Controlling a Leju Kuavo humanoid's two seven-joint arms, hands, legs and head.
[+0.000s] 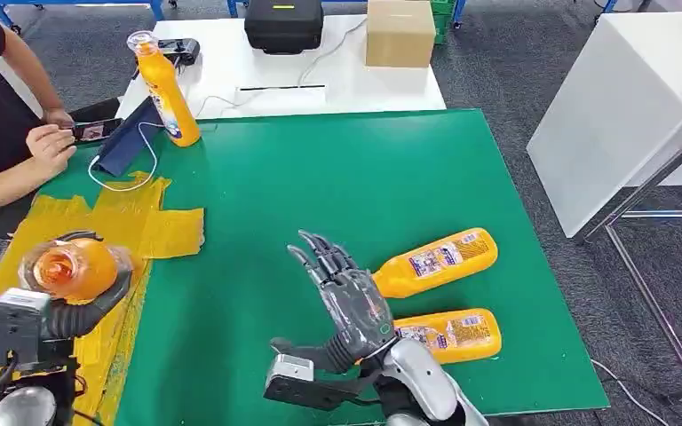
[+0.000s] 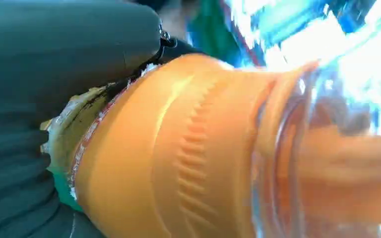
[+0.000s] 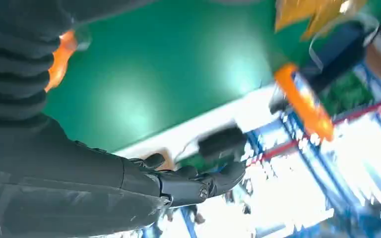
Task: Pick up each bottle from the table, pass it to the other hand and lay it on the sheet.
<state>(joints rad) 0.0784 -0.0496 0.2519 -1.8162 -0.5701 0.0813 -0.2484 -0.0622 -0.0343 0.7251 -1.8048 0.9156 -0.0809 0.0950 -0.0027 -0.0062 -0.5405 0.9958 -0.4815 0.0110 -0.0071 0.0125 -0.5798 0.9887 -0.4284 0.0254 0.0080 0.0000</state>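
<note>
An orange bottle (image 1: 69, 268) is gripped by the left hand (image 1: 89, 306) above the yellow sheet (image 1: 146, 222) at the table's left edge, its cap end turned toward the head camera. The right hand (image 1: 342, 297) is held empty over the green table (image 1: 337, 169), fingers spread, beside 2 bottles (image 1: 444, 259) already lying flat. A 4th bottle (image 1: 167, 89) is left standing at the far edge, near a seated person's hand (image 1: 49, 146). The bottle's body appears crinkled in the blurred left wrist view. For a clean handover, the bottle is best brought level toward the right palm and released only once those fingers are wrapped around it.
</note>
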